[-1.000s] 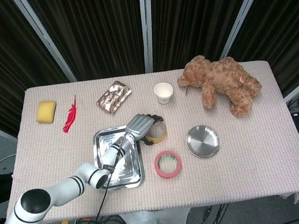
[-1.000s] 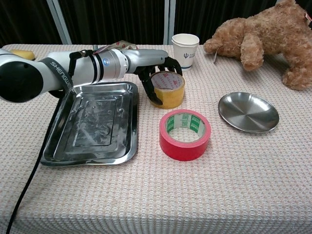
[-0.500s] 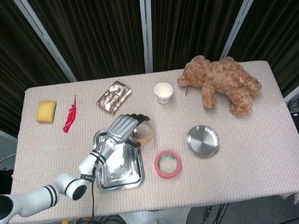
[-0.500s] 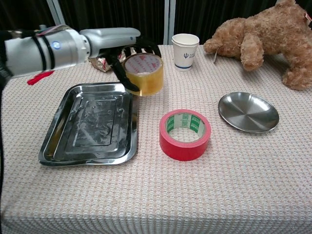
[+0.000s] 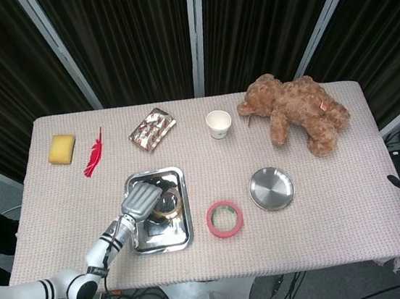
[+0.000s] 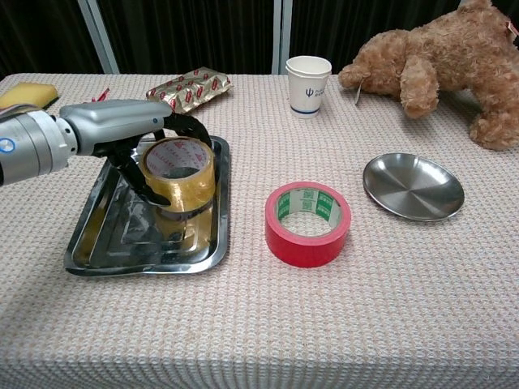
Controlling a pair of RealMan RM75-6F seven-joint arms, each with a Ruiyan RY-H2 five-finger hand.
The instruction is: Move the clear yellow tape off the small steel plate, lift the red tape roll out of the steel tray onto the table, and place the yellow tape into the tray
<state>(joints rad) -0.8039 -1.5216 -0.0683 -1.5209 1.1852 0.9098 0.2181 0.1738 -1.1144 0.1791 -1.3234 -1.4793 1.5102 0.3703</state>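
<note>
Left hand [image 6: 134, 138] grips the yellow tape [image 6: 179, 173], dark fingers [image 6: 191, 130] wrapped over the roll's top and far side. Roll is tilted, held over the steel tray [image 6: 93, 243], right half of it. Can't tell if the roll's lower edge touches the tray floor or sits just above it; the head view puts it [image 5: 167, 204] inside the tray outline [image 5: 183, 235], with the hand [image 5: 138, 199] on its left.

Red tape roll [image 6: 308, 223] lies flat on the table [image 6: 324, 324], just right of the tray, apart from it. Small steel plate [image 6: 413, 186] sits further right with nothing on it.

Right hand: only a bit of it shows, dark fingers included, at the right frame edge in the head view, it isn't visible in the chest view.

Far side of the table, left to right: yellow sponge [image 5: 62, 148], red feather [image 5: 94, 153], foil snack pack [image 5: 152, 129], paper cup [image 6: 308, 74], teddy bear [image 6: 438, 57]. All are well apart from the tray.
</note>
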